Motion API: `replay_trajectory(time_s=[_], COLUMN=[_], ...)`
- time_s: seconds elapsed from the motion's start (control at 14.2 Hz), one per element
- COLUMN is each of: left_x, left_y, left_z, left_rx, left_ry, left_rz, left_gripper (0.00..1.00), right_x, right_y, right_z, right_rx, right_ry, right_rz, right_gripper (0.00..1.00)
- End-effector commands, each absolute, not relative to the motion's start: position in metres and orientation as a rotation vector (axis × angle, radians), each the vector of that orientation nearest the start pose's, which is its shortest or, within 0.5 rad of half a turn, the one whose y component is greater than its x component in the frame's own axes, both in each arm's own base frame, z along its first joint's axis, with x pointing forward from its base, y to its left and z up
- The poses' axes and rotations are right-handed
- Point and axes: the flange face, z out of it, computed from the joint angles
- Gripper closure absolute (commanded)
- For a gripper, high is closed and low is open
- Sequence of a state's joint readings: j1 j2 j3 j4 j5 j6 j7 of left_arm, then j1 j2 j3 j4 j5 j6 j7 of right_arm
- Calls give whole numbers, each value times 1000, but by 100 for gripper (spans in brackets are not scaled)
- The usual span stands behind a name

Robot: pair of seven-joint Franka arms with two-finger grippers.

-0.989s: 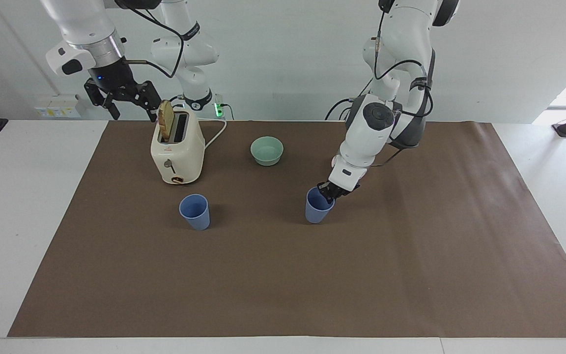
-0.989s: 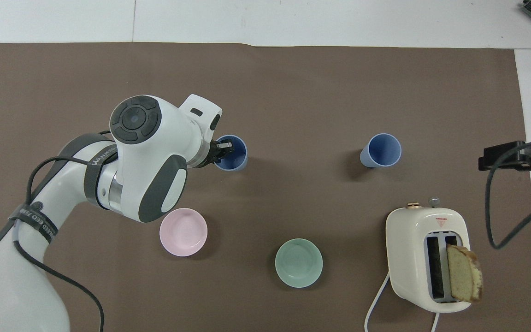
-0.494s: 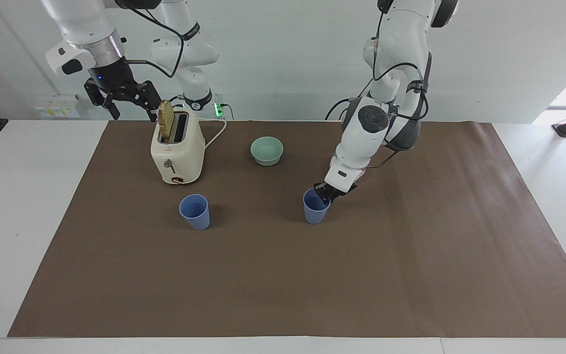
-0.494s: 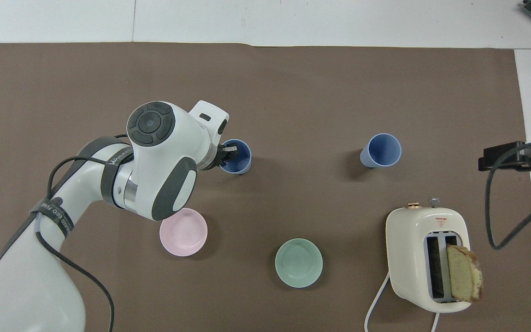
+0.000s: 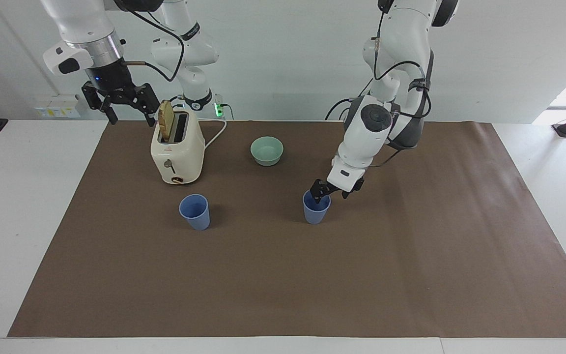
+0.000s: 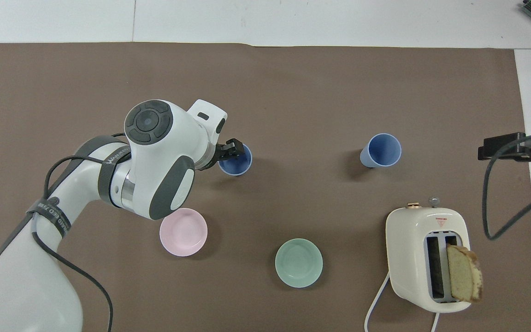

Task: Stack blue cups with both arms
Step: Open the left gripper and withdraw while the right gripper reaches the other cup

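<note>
Two blue cups stand upright on the brown mat. One cup (image 5: 316,212) (image 6: 235,162) is toward the left arm's end. My left gripper (image 5: 331,192) is open just above the part of its rim away from the robots, one finger over the rim and one outside it, holding nothing. In the overhead view only one finger (image 6: 232,147) shows over the rim. The other cup (image 5: 195,212) (image 6: 382,150) stands free toward the right arm's end. My right gripper (image 5: 121,104) waits open and empty, raised beside the toaster.
A cream toaster (image 5: 177,147) (image 6: 427,258) with a bread slice sticking up stands near the robots at the right arm's end. A mint-green bowl (image 5: 267,150) (image 6: 298,263) and a pink bowl (image 6: 183,231) sit nearer the robots than the cups.
My left gripper shifted its cup slightly toward the right arm's end, then opened and let go of the rim. The right gripper drifted slightly outward.
</note>
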State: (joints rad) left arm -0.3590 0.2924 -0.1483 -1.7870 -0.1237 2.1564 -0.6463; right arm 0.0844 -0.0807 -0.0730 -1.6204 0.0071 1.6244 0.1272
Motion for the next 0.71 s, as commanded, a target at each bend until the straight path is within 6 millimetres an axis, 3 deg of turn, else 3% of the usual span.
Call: replay_trajectory(time_s=[0.0,0.14,0.28,0.49,0.64], left_x=[567,566,568,572,577], left_y=[-284,-251,-199,-143,-104], left_z=[461,501,531,554,570], left_rx=[-3272,-3266,-3267,-3172,-3154], left_ry=[-371,-375,-263,-101,-19], left_rz=[46,39,31,-17,-22], left_gripper=[0,0,0,0,0], right_x=[552,572,591,613,621], right_y=[9,14,17,20,35], right_z=[625,598,571,530,489], right_rx=[-3112,-3118,-3124,-3131,-3134], right_ry=[129,90,71,62,-10], right_rz=[-134,-121,-126,-91,-79], right_gripper=[0,0,0,0,0])
